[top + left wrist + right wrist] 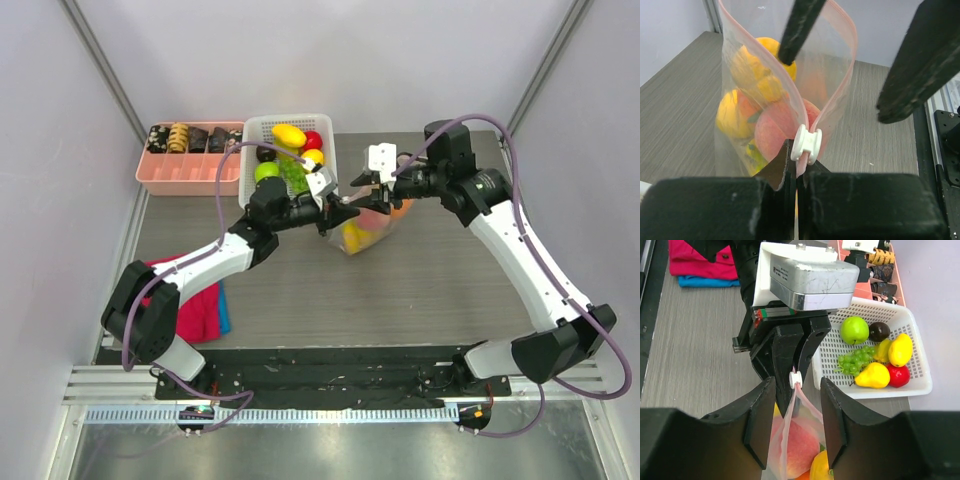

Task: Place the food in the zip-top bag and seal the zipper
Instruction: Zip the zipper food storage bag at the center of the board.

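The clear zip-top bag (365, 228) stands upright on the table with its mouth open. Inside it are a pink peach (777, 127), a yellow fruit (732, 115) and an orange (767, 46). My left gripper (799, 161) is shut on the bag's mouth edge, just below the white slider (806, 144) of the zipper. My right gripper (797, 390) is open, with one finger on each side of the open mouth near the slider (796, 379), not touching it. In the top view the left gripper (335, 208) and the right gripper (372, 190) face each other over the bag.
A white slatted basket (250, 125) behind the bag holds more toy fruit: green apple (854, 330), grapes, yellow pear (872, 376), red piece. A pink divided tray (190, 178) with dark snacks is at the back left. A red and blue cloth (195, 305) lies at the left.
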Controlling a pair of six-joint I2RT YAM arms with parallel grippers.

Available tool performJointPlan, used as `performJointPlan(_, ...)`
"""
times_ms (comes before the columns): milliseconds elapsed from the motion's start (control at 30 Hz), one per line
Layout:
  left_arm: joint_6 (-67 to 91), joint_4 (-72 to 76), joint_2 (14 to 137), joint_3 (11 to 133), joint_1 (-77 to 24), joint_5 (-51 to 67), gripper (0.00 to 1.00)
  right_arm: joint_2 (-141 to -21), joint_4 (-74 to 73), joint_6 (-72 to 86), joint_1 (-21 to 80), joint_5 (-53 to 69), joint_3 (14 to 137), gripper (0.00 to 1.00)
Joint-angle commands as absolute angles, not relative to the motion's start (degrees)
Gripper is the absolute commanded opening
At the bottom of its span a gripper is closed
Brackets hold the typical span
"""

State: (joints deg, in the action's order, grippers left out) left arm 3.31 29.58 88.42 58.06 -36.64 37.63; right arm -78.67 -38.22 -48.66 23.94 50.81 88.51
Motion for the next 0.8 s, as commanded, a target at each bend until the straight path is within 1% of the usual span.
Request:
performJointPlan(0,1.1,31.2,85.6,59.4,-37.6,36.4,0.00,-79.2,-37.1,-53.4,24.8,50.9,88.7,0.46)
performJointPlan(67,1.0,30.9,85.6,59.4,-37.8,36.3,0.00,-79.4,-38.1,-54.7,25.0,51.2,88.9,0.47)
performJointPlan(133,0.9,30.9,85.3,59.4,-37.9,36.0,0.00,-79.5,-40.3,-56.4,25.5,51.2,89.1,0.51)
performJointPlan(367,0.4,30.8,85.2,59.2,-37.9,36.2,0.00,-80.9,-43.8,-60.2,26.3,49.9,89.8,0.51)
performJointPlan(567,0.3,30.1,84.6,59.1,-37.9,36.3,0.00,-82.6,-45.3,-60.5,26.7,49.0,91.6,0.47)
performJointPlan(600,0.3,29.8,84.6,59.1,-38.0,36.2,0.00,-82.7,-45.4,-60.5,26.8,49.0,91.8,0.45)
performJointPlan(633,0.3,29.6,84.6,59.1,-38.0,36.0,0.00,-82.8,-45.7,-60.5,26.9,49.0,92.0,0.41)
performJointPlan(733,0.3,29.4,84.3,59.2,-38.0,35.5,0.00,-82.9,-45.9,-60.3,27.1,49.0,92.5,0.35)
performJointPlan(767,0.3,29.1,84.3,59.2,-38.0,35.4,0.00,-82.9,-45.9,-60.0,27.2,49.0,92.5,0.34)
